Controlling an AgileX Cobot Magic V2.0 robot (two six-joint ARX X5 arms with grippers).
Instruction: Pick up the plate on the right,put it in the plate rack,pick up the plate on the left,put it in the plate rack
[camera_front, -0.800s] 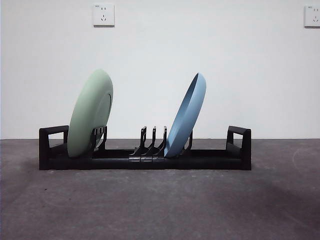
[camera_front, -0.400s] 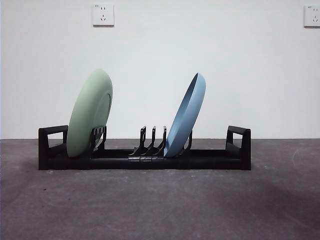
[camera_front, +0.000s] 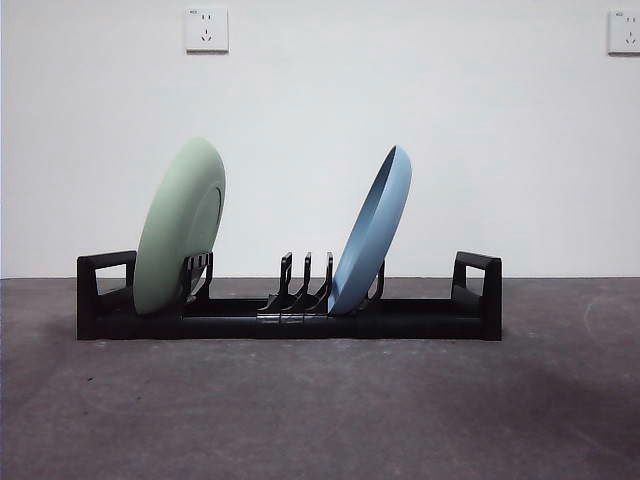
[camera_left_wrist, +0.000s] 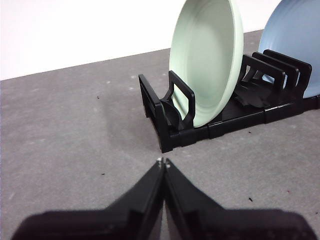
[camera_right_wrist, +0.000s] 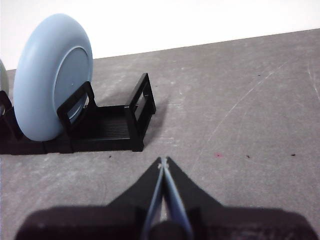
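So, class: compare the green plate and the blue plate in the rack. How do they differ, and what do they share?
The green plate sits near one end handle of the plate rack; the blue plate sits nearer the middle. In the front view the green plate looks broader, the blue plate more edge-on. Both stand on edge between prongs, leaning the same way, untouched by either gripper.

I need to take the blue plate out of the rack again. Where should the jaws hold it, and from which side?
Grip the blue plate at its top rim, coming down from above. It stands on edge in the plate rack, leaning, so the upper rim is free, while prongs crowd its lower edge.
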